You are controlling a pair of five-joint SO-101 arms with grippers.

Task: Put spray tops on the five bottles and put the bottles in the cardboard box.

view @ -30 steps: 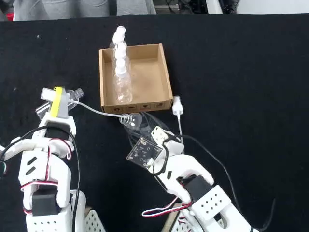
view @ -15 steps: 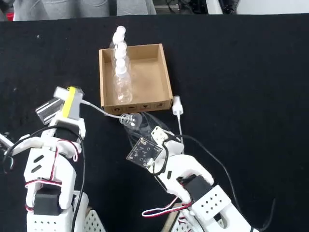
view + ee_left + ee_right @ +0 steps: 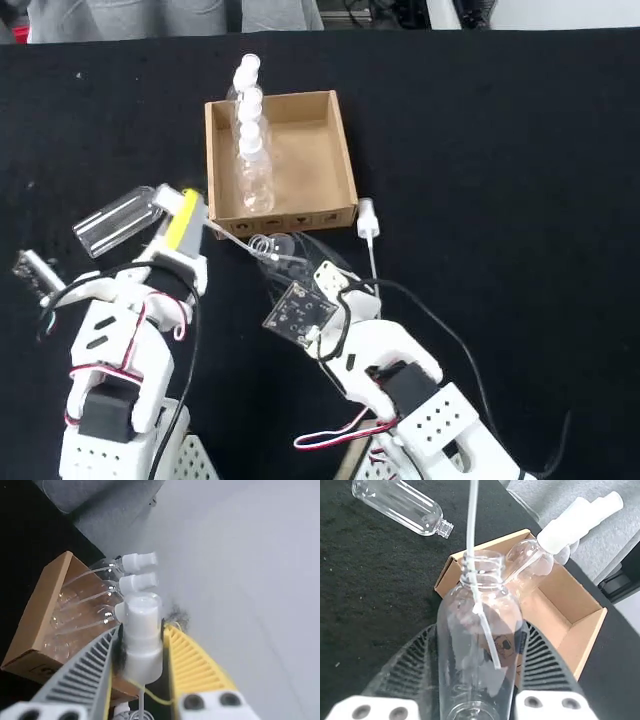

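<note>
My left gripper (image 3: 142, 636) is shut on a white spray top (image 3: 143, 625); in the high view it (image 3: 187, 215) hangs just left of the cardboard box (image 3: 335, 150). The top's thin tube (image 3: 471, 525) runs down into the open neck of a clear bottle (image 3: 479, 625), which my right gripper (image 3: 480, 636) is shut on, tilted, in front of the box (image 3: 298, 266). Three capped bottles (image 3: 250, 140) stand along the box's left wall. A bare bottle (image 3: 115, 221) lies on the table to the left. One loose spray top (image 3: 367, 220) lies right of the box.
The black table (image 3: 500, 150) stretches wide to the right of the box. The right half of the box floor (image 3: 305, 160) is bare. Cables (image 3: 450, 340) trail behind the right arm.
The left arm has swung right toward the held bottle, pushing the tube deeper into its neck. The bare bottle on the left has come out from under the arm. The right arm stayed put.
</note>
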